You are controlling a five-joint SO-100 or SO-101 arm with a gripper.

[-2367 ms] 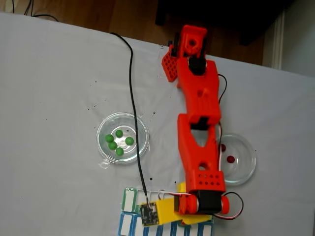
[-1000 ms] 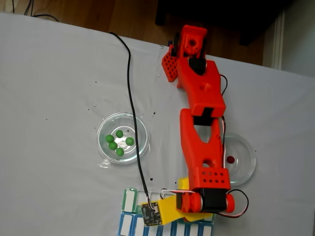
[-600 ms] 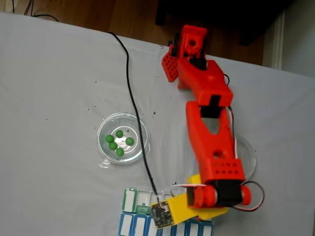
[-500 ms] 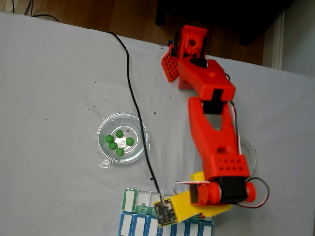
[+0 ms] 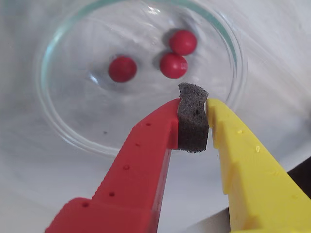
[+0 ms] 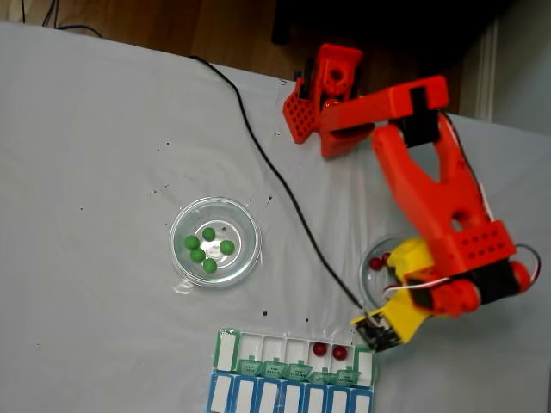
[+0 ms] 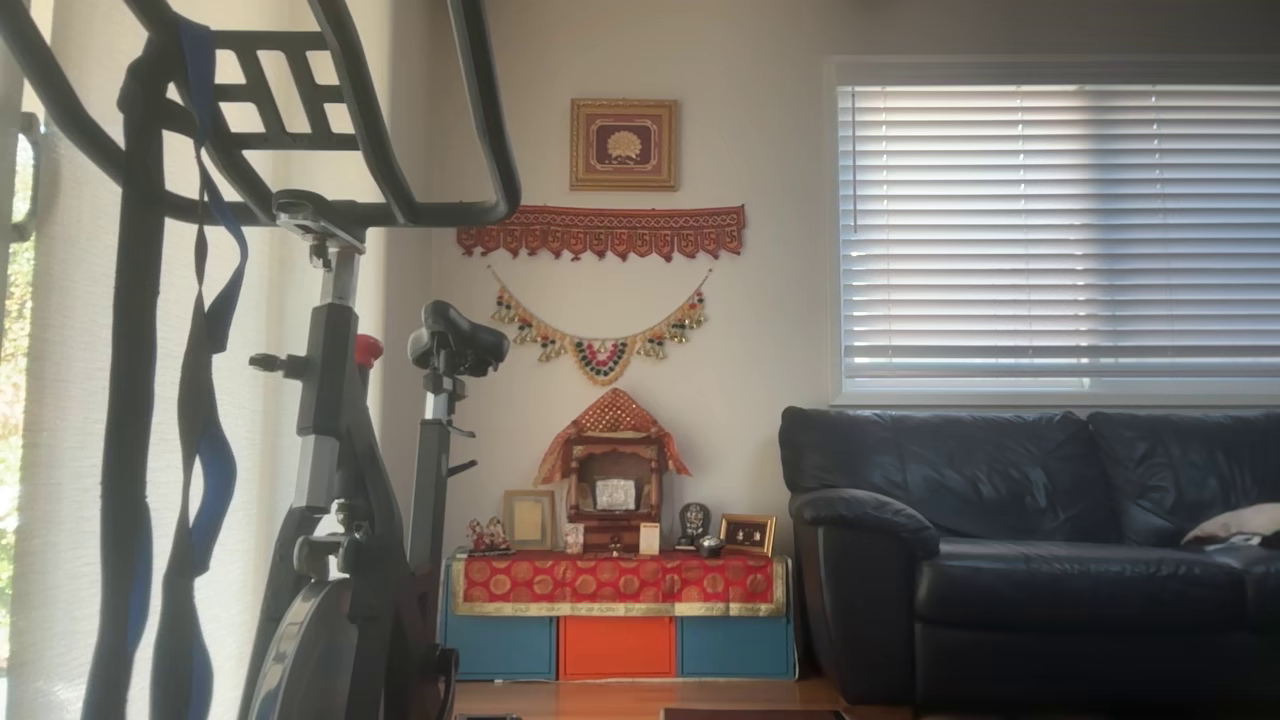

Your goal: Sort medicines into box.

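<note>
While the gripper point(image 5: 193, 114) hangs over the near rim of a clear glass dish point(image 5: 63, 131) in the wrist view, its red finger and yellow finger sit narrow, pinching only a dark foam pad point(image 5: 193, 124) between the tips; no pill held. Three dark red pills point(image 5: 122, 68) lie loose in that dish, two touching each other, the third apart to the left (wrist view).

Fixed view: the orange arm point(image 6: 435, 194) reaches to the right side of the white table point(image 6: 95, 138), gripper point(image 6: 379, 329) just above the right end of the pill box point(image 6: 225, 353). Arm covers most of the red-pill dish point(image 6: 368, 258); two red ones show at its left edge. Two more red pills point(image 6: 320, 349) sit in neighbouring open compartments of the green-lidded row, toward its right end. Blue row lies below it at the frame edge.

Five green pills point(image 6: 207, 234) sit in a second glass dish point(image 6: 183, 221), left of centre, well apart from the gripper. A black cable point(image 6: 284, 185) runs from the table's top edge down to the gripper.
</note>
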